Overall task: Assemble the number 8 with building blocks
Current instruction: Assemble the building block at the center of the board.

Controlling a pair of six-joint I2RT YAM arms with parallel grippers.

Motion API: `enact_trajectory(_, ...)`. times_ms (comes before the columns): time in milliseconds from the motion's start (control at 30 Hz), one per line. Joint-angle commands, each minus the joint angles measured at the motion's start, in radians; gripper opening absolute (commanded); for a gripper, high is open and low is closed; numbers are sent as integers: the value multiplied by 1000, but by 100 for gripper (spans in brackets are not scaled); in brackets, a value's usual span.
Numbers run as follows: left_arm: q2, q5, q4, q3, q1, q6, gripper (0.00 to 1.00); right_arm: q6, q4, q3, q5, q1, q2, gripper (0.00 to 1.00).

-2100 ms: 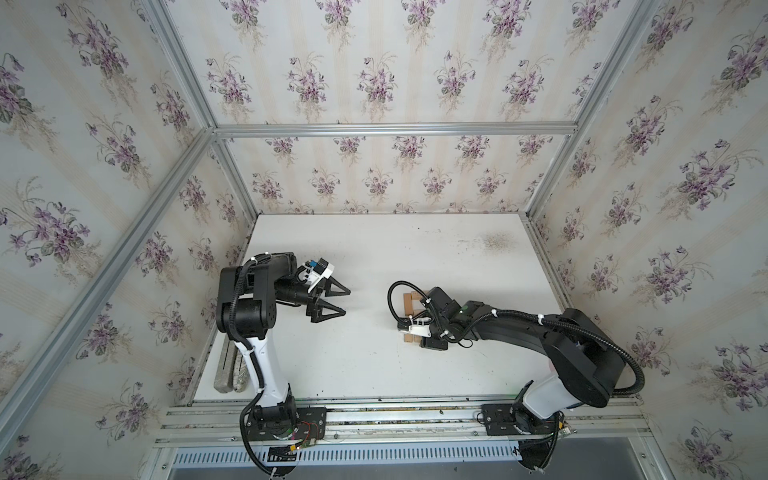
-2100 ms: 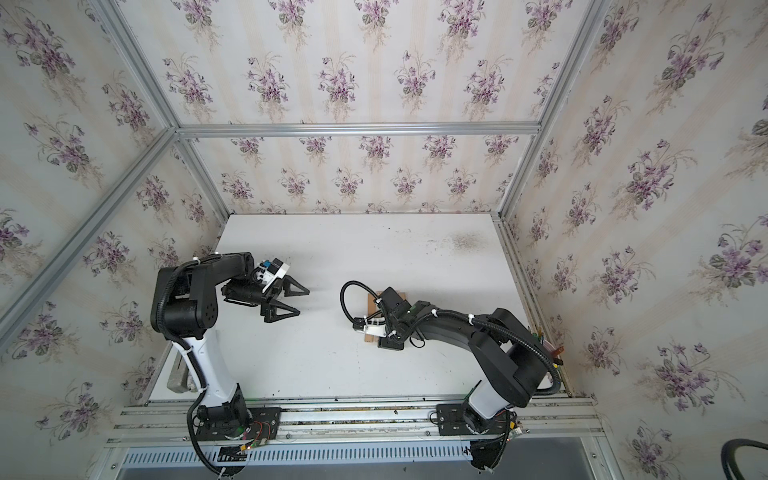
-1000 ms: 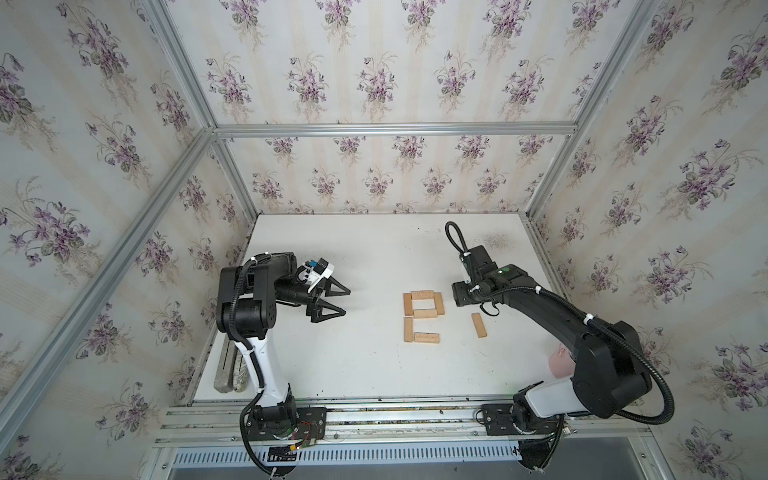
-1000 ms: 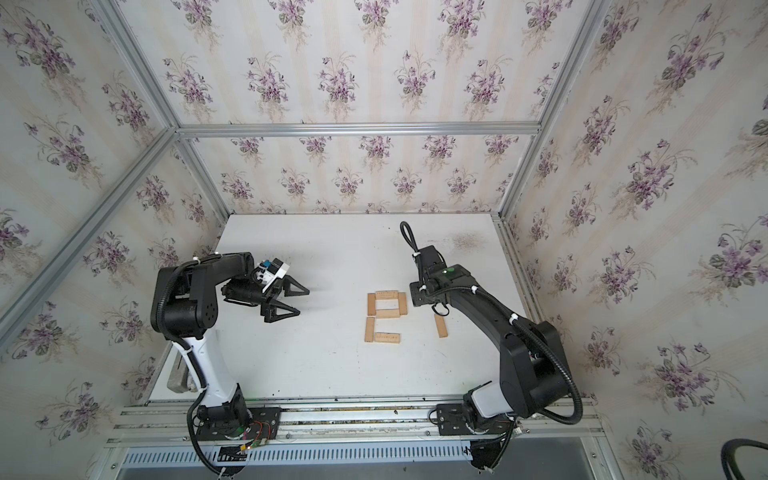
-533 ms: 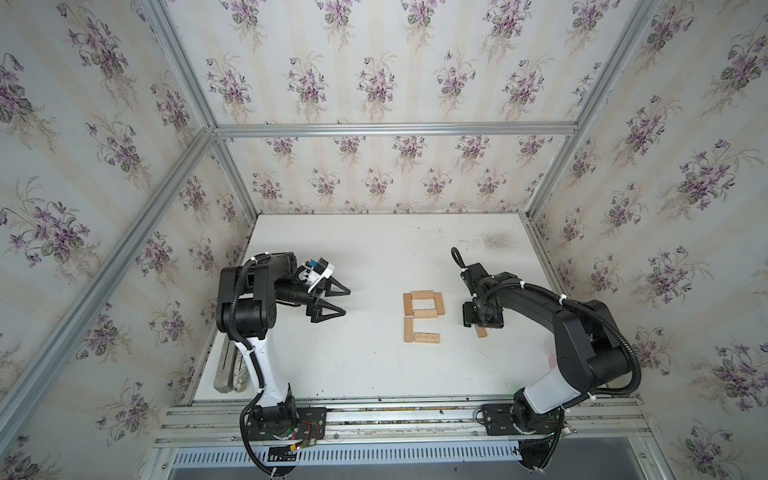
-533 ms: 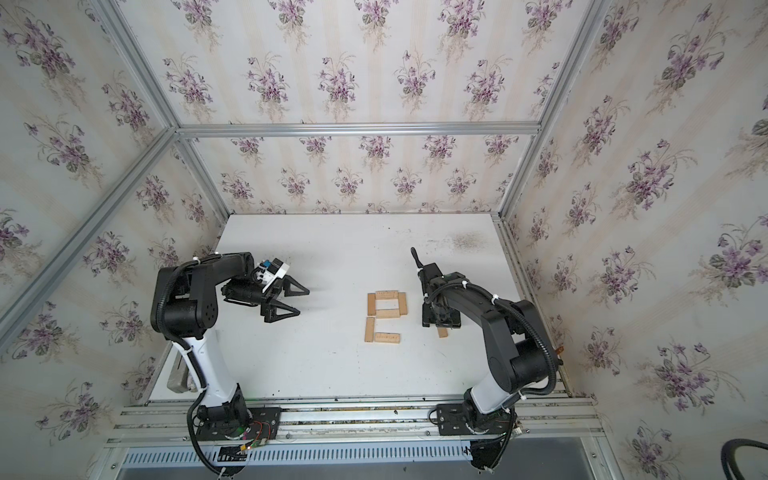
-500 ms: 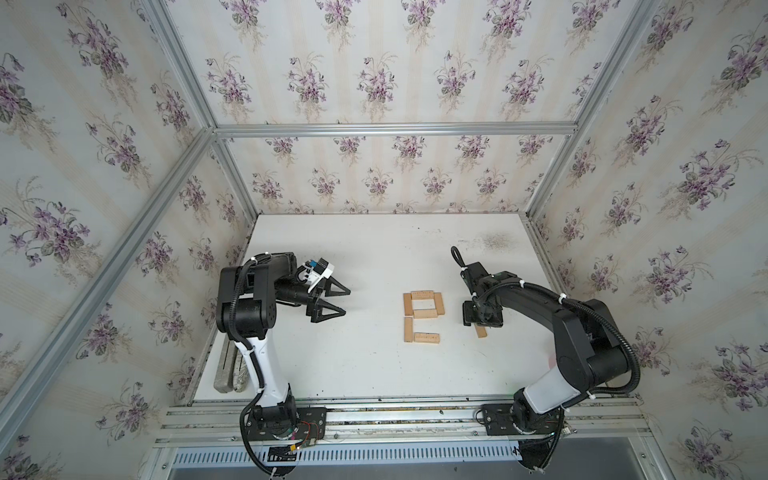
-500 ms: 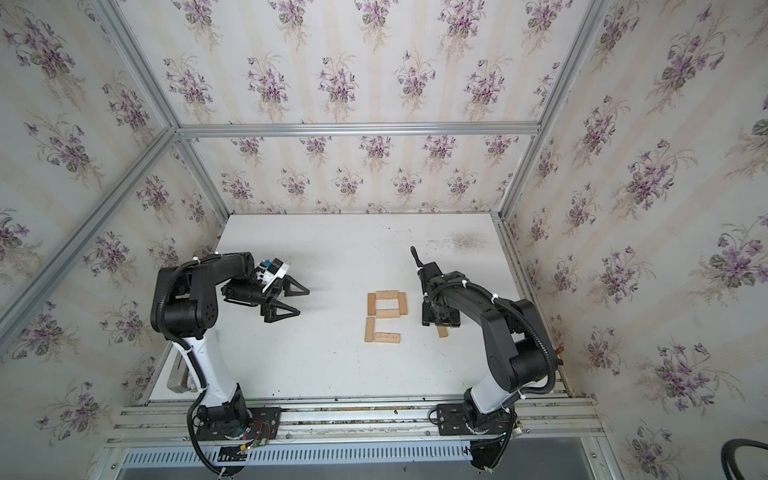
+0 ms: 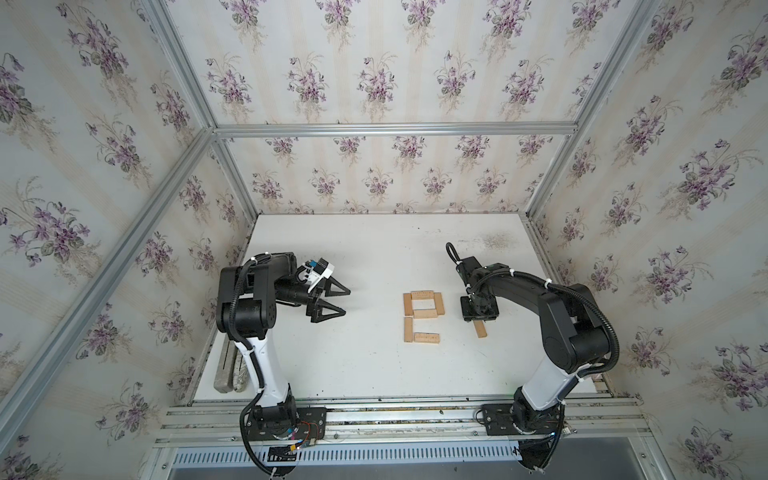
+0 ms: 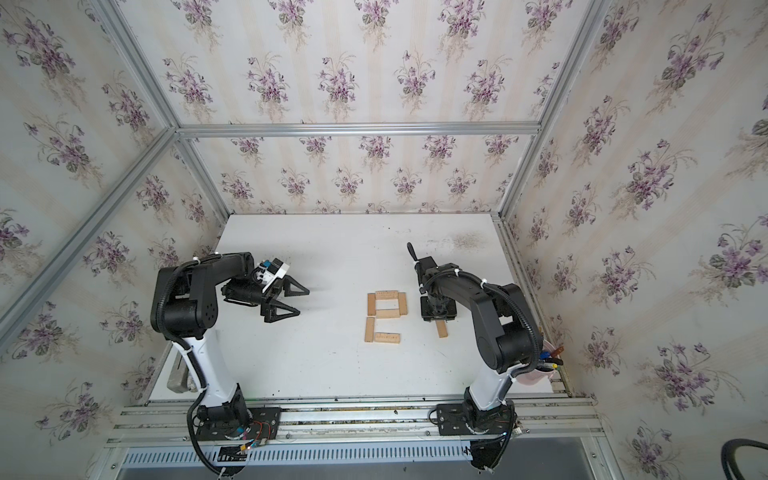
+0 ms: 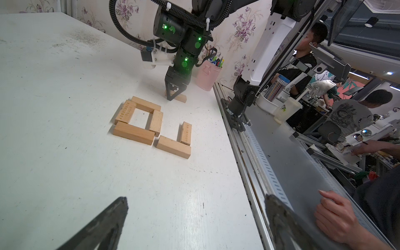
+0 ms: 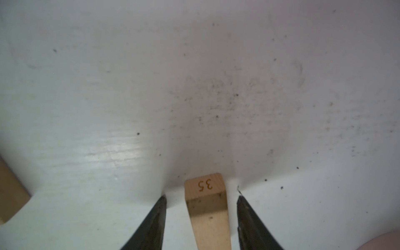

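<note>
Six tan building blocks (image 9: 423, 295) lie flat mid-table as a partial number 8 (image 10: 386, 313): a closed upper square, plus a left bar and a bottom bar below it (image 11: 173, 147). A seventh block (image 9: 481, 329) lies loose to the figure's right, marked "35" in the right wrist view (image 12: 206, 207). My right gripper (image 12: 201, 197) points down astride one end of it, open, with a gap on each side of the block. Both top views show it low over that block (image 10: 438, 318). My left gripper (image 9: 347, 301) hovers open and empty left of the figure (image 11: 197, 198).
Two long grey slabs (image 9: 227, 370) lie along the table's left edge. A pink cup of pens (image 11: 206, 78) stands at the right front corner. A person's hand (image 11: 337, 216) rests past the front rail. Papered walls close off three sides.
My right arm has swung from behind the loose block down over its far end, and its jaws have narrowed around it. The left arm and the six placed blocks have not moved.
</note>
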Motion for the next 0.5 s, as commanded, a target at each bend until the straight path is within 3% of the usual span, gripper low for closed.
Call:
enact_trajectory(0, -2, 6, -170, 2, 1, 382, 99, 5, -41, -11, -6, -3, 7, 50)
enact_trajectory(467, -1, 5, -170, 2, 1, 382, 100, 29, -73, -20, -47, -23, -3, 39)
